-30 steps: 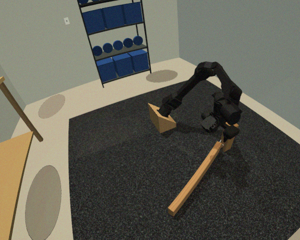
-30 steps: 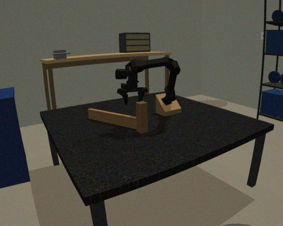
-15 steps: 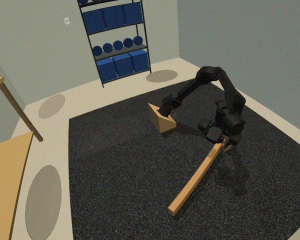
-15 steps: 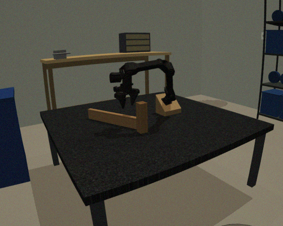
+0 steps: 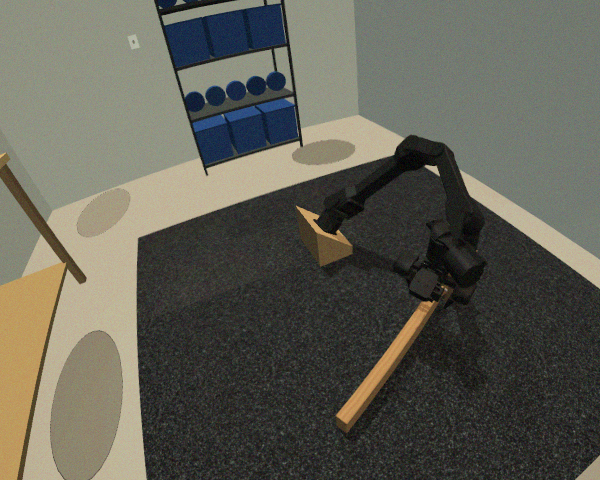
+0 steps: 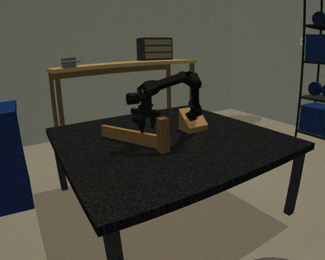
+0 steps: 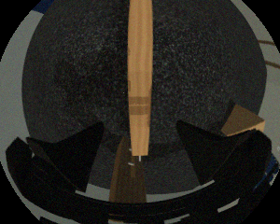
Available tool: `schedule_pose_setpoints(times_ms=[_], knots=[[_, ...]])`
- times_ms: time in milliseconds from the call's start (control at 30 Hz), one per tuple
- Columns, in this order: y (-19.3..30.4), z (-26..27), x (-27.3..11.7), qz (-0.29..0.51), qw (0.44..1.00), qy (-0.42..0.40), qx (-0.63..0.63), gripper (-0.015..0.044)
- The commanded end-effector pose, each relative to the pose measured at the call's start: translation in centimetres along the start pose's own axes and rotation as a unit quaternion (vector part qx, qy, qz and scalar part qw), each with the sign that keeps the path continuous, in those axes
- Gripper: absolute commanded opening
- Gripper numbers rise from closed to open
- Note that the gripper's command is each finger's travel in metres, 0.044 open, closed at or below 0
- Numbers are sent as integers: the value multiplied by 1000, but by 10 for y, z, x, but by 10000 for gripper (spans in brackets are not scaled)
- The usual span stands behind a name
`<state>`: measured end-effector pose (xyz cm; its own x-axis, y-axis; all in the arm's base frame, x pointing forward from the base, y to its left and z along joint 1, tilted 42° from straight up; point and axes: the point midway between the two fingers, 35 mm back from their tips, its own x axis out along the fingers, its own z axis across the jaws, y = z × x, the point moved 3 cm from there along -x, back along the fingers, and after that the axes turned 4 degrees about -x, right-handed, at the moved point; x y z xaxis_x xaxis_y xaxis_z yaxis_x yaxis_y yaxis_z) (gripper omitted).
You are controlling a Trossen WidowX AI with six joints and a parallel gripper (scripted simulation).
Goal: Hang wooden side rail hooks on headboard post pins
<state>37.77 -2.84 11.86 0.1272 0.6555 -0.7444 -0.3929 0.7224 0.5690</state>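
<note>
The wooden side rail [image 5: 383,373] [image 6: 126,135] [image 7: 141,70] lies along the dark table [image 5: 212,361] [image 6: 190,170], one end close to the post. The upright headboard post [image 6: 163,137] [image 7: 124,189] is mostly hidden behind the arm in the top view. Small bright metal bits show at the rail's end and on the post's face in the wrist view; whether any hook touches a pin cannot be told. My gripper [image 6: 147,129] [image 7: 140,124] is open and empty, just above the rail near its post end, with the fingers on either side of the rail in the wrist view.
A wooden wedge block [image 5: 334,253] [image 6: 198,128] [image 7: 243,120] stands under the arm's base, to one side of the post. A workbench [image 6: 115,65] and a shelf rack with blue bins [image 5: 243,129] stand beyond the table.
</note>
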Motion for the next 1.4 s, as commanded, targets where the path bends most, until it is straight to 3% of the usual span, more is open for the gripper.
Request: schedule_pose_setpoints(times_ms=[0, 1300, 1367], knots=[[0, 0, 6, 1, 1000, -2, 2, 440], [1, 0, 65, 2, 1000, -3, 2, 440], [1, 0, 65, 2, 1000, -3, 2, 387]])
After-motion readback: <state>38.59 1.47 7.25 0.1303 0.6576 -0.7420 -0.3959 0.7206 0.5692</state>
